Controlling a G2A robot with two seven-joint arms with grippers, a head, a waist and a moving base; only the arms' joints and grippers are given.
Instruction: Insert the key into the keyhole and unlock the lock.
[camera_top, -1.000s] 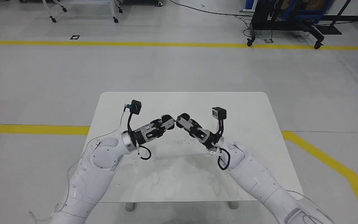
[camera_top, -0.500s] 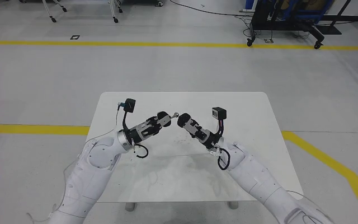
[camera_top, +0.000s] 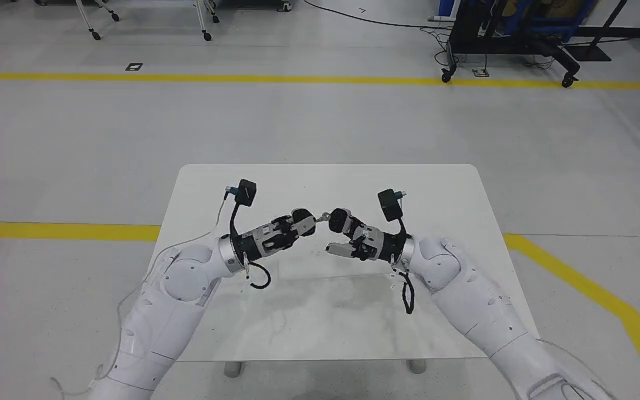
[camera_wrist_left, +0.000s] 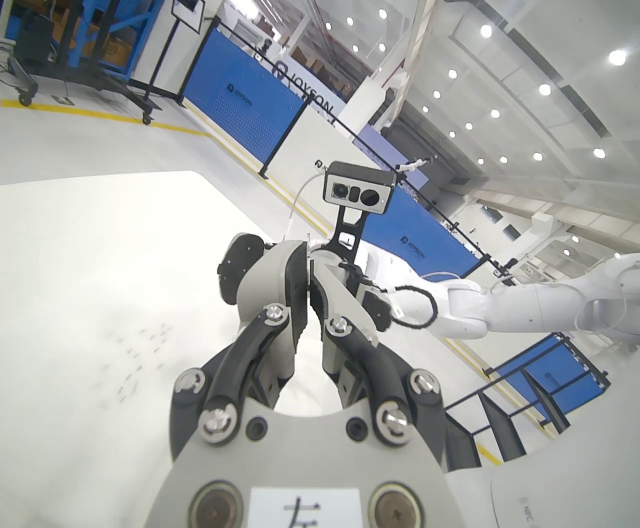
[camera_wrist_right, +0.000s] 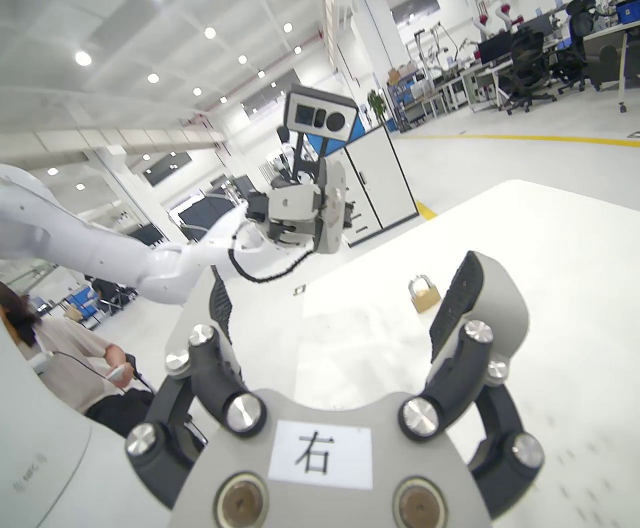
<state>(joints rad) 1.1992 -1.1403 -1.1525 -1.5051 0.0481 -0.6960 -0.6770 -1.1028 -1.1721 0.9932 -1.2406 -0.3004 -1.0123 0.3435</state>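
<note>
The small brass padlock with a silver shackle (camera_wrist_right: 423, 296) lies on the white bench (camera_wrist_right: 550, 240), just ahead of the right pincer (camera_wrist_right: 345, 280), whose fingers are spread wide with nothing between them. Its shackle end seems to point away from that pincer. The left pincer (camera_wrist_left: 306, 267) hangs farther off, above the bench, pressed together. Whether the key is nipped in it I cannot tell. The right arm looks the nearer one to the padlock.

flr (camera_top: 300, 120) grey w/ yellow lines (camera_top: 200, 77) | blue panels (camera_wrist_left: 245, 110) | ceil. lights (camera_wrist_left: 545, 90) on
</note>
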